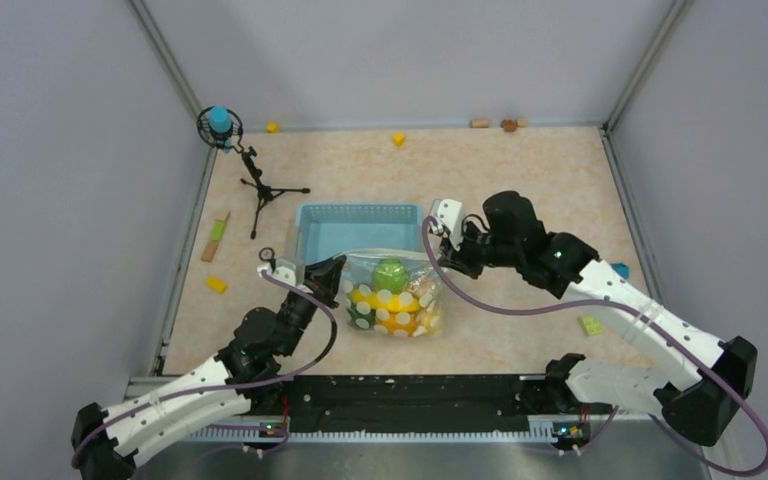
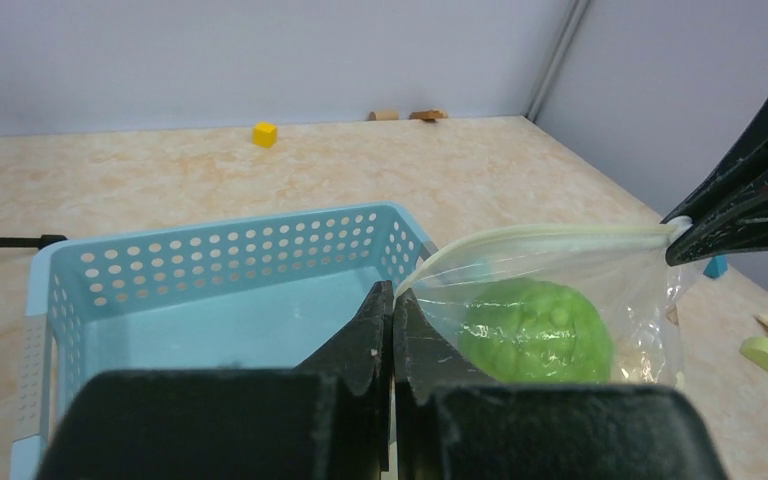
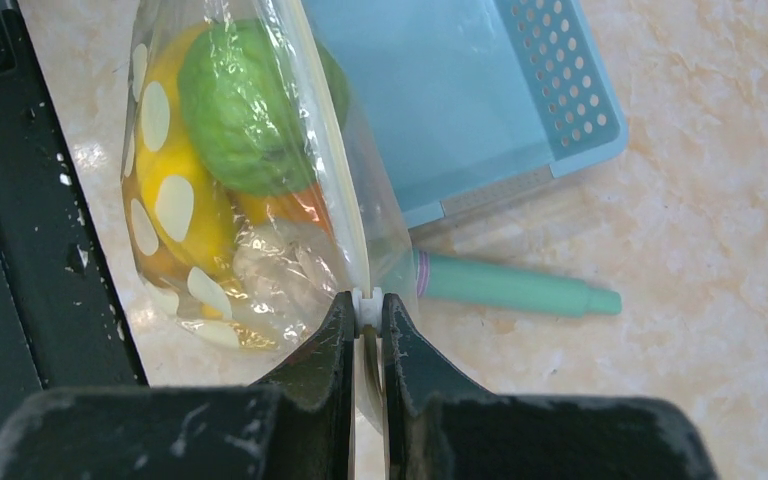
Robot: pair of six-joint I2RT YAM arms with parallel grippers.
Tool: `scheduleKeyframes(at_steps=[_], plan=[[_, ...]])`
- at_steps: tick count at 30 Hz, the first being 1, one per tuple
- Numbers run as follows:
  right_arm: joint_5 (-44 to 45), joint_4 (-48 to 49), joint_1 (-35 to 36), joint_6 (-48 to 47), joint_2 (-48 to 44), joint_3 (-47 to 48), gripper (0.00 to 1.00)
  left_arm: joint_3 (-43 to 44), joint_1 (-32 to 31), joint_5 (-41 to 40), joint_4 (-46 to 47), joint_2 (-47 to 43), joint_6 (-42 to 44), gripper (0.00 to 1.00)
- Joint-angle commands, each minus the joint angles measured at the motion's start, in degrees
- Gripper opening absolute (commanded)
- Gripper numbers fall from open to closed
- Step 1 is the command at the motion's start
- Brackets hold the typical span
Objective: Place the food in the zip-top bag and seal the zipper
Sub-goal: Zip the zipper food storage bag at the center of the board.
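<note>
Nearest the arms, the bag hangs between the two hands, its zipper stretched in a line from one to the other. The left hand is clamped on the zipper's left end, and the right hand is pinched tight on its right end. All the food in view sits inside the bag: a light green fruit on top, a yellow piece behind the bag's white spots, something orange and a dark green piece. Just behind the bag stands a light-blue basket. A teal stick lies beside it. Far back is a yellow block.
</note>
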Motion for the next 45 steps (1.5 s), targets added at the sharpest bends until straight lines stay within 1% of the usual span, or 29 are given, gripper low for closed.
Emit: scheduleKeyframes(at_steps=[1, 7, 13, 20, 29, 31, 33, 35, 37, 39, 42, 43, 45], plan=[[5.76, -2.61, -1.22, 1.02, -0.36, 2.32, 0.0, -0.71, 0.78, -9.1, 6.05, -1.99, -0.1, 0.0], [12.41, -0.58, -1.21, 5.04, -1.41, 1.94, 0.0, -1.25, 0.78, -11.46, 7.11, -2.56, 0.09, 0.0], [24.28, 0.99, -1.22, 13.26, -0.7, 1.41, 0.0, -1.6, 0.78, -13.27, 7.98, -2.39, 0.14, 0.0], [31.99, 2.01, -1.22, 19.39, -0.83, -2.11, 0.0, -1.27, 0.78, -13.98, 8.06, -1.28, 0.21, 0.0], [33.58, 4.54, -1.22, 21.87, -4.03, -4.54, 0.0, -1.29, 0.78, -11.69, 7.94, -0.9, 0.53, 0.0], [32.47, 5.58, -1.26, 21.93, -5.27, -5.41, 0.0, -1.14, 0.78, -10.82, 7.7, -0.87, 0.56, 0.0], [28.88, 6.36, -1.22, 21.93, -6.55, -6.08, 0.01, -0.83, 0.78, -7.43, 6.67, -0.86, 0.46, 0.0], [24.56, 7.77, -1.24, 21.91, -7.83, -6.77, 0.12, -0.81, 0.78, -3.06, 6.57, -0.67, 0.58, 0.0], [20.46, 9.53, -1.22, 22.75, -9.29, -7.66, 0.32, -0.77, 0.78, 0.01, 6.63, -0.38, 0.65, 0.0], [17.43, 12.14, -1.22, 25.09, -10.78, -8.68, 0.56, -0.72, 0.78, 1.77, 6.9, -0.05, 0.29, 0.0], [16.63, 17.55, -1.21, 29.85, -13.82, -11.2, 0.91, -0.4, 0.78, 2.18, 7.07, 0.36, -0.72, 0.0], [17.4, 19.78, -1.22, 31.74, -14.83, -12.33, 0.97, -0.23, 0.78, 1.8, 7.03, 0.58, -1.02, 0.0], [20.55, 22.81, -1.2, 35.82, -16.48, -14.49, 0.99, 0.4, 0.78, 0.31, 6.64, 1.33, -1.86, 0.0]])
